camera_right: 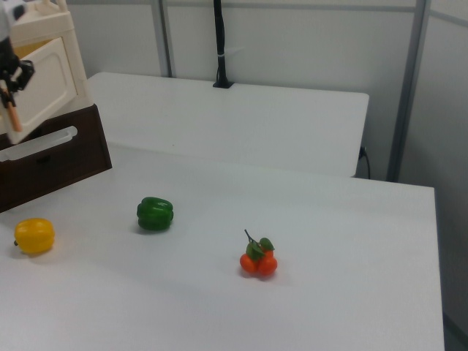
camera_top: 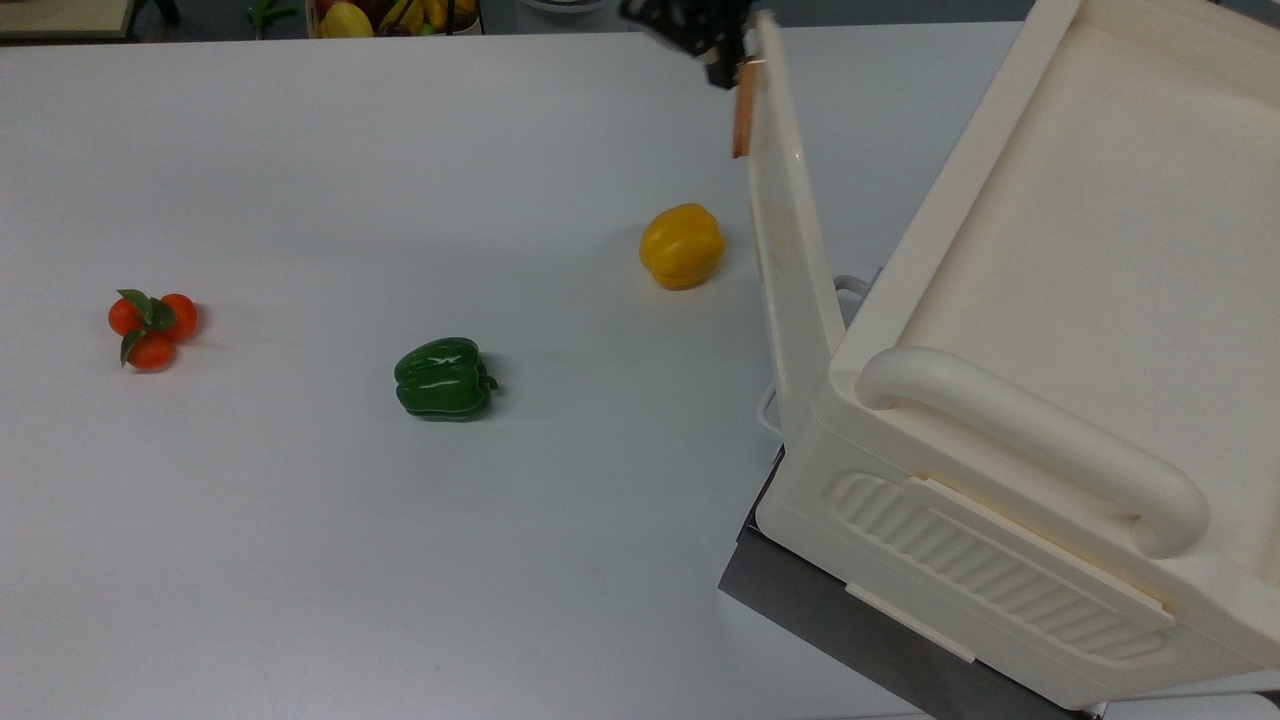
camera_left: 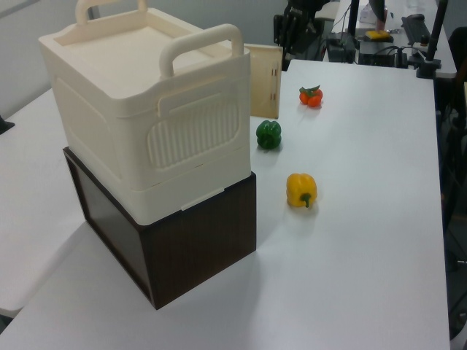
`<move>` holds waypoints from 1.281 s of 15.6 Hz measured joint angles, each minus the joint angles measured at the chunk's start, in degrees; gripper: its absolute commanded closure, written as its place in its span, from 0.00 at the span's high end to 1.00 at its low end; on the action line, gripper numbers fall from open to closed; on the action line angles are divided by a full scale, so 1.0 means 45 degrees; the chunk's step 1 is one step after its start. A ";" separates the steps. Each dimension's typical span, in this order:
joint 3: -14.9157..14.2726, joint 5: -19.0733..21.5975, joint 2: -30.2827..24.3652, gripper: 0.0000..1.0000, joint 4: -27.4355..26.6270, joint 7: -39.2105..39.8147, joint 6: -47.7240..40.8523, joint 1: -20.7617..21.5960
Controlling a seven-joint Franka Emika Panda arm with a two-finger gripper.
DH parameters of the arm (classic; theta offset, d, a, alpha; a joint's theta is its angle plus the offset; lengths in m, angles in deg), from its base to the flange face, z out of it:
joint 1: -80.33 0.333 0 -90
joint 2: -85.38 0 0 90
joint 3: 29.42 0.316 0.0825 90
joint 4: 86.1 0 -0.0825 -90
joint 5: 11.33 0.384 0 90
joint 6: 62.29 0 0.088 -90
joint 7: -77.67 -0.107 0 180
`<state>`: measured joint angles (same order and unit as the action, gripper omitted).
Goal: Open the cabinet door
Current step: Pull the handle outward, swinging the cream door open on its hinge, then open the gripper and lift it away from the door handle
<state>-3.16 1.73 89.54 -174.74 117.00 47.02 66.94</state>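
Note:
The cabinet door (camera_top: 790,250) is a cream-white panel standing swung out from the cream cabinet (camera_top: 1060,240), hinged at the corner nearest the camera in the top view. A copper strip handle (camera_top: 741,112) runs along its free edge. My black gripper (camera_top: 727,68) sits at the top of that handle, shut on it. In the left view the door (camera_left: 264,82) sticks out to the right from behind the cabinet with the gripper (camera_left: 286,58) at its outer edge. In the right view the door (camera_right: 45,86) shows its recessed inset, and the gripper (camera_right: 9,82) meets the handle (camera_right: 12,117).
The cabinet rests on a dark brown box (camera_left: 197,244). On the white table (camera_top: 300,550) lie a yellow pepper (camera_top: 682,245) close to the open door, a green pepper (camera_top: 443,377) and a bunch of small orange fruits (camera_top: 152,322). A white bar (camera_right: 36,144) crosses the box front.

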 measured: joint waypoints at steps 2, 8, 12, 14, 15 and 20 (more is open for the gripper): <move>-0.0503 -0.0001 0.0055 0.12 -0.0110 0.0074 0.0025 -0.0036; -0.1550 -0.0035 0.0310 0.13 -0.0180 0.0165 0.1086 -0.0179; -0.1970 -0.0045 0.0641 0.14 -0.0234 0.0183 0.2482 -0.0224; -0.2102 -0.0045 0.0824 0.14 -0.0236 0.0183 0.3125 -0.0285; -0.2163 -0.0044 0.0909 0.14 -0.0234 0.0183 0.3414 -0.0290; -0.2377 -0.0050 0.1285 0.29 -0.0233 0.0183 0.4758 -0.0298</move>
<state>-13.85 1.51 95.32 -175.79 117.83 68.43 65.60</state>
